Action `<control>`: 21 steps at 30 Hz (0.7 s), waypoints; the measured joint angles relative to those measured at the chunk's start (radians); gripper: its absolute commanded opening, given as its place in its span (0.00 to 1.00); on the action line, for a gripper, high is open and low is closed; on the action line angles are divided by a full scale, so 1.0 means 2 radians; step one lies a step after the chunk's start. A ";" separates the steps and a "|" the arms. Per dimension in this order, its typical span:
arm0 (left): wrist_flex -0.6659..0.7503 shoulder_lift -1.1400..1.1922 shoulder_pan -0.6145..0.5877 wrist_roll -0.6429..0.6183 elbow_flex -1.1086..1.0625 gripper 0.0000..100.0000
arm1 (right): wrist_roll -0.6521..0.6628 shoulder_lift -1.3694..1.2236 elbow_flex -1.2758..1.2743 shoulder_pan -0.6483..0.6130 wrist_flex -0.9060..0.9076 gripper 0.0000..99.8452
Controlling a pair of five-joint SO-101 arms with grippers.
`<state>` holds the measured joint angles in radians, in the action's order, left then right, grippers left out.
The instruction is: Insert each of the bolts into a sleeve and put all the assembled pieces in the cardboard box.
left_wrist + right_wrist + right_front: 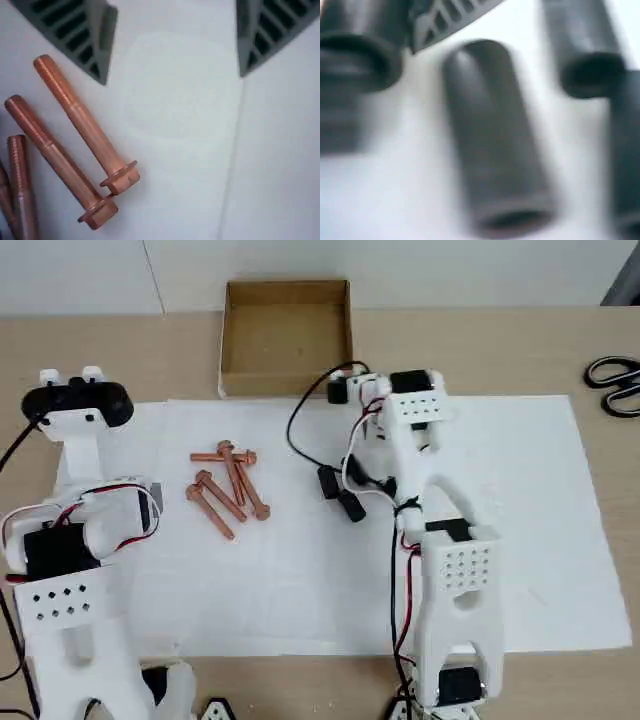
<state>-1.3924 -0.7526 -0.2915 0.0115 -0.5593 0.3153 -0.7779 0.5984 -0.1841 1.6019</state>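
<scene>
Bolts point(235, 480) on paper point(520, 540), outside cardboard box point(285, 340); left fingers point(75, 30) spread apart; right arm's point(455, 570) grip unreadable.

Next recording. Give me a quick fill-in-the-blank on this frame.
1. The cardboard box is ___.
2. The left tool is ___, with nothing in it.
3. The bolts all lie ___ the box, none yet in a sleeve.
Missing words: empty; open; outside.
</scene>
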 measured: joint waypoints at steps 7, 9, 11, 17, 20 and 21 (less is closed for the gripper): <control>0.000 0.000 0.000 0.000 0.000 0.16 | 0.000 0.000 0.004 0.013 -0.005 0.01; 0.000 0.000 0.000 0.000 0.000 0.16 | 0.000 0.000 0.004 0.015 -0.002 0.00; 0.000 0.000 0.000 0.000 0.000 0.16 | 0.000 0.005 0.007 0.017 0.007 0.00; 0.000 0.000 0.000 0.000 0.000 0.16 | 0.000 0.036 0.000 0.012 0.045 0.00; 0.000 0.000 0.000 0.000 0.000 0.16 | -0.001 0.071 0.000 0.012 0.051 0.01; 0.000 0.000 0.000 0.000 0.000 0.16 | -0.005 0.082 0.000 0.013 0.053 0.01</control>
<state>-1.3924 -0.7526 -0.2915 0.0115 -0.5593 0.3046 -0.6137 0.5984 -0.1580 1.7077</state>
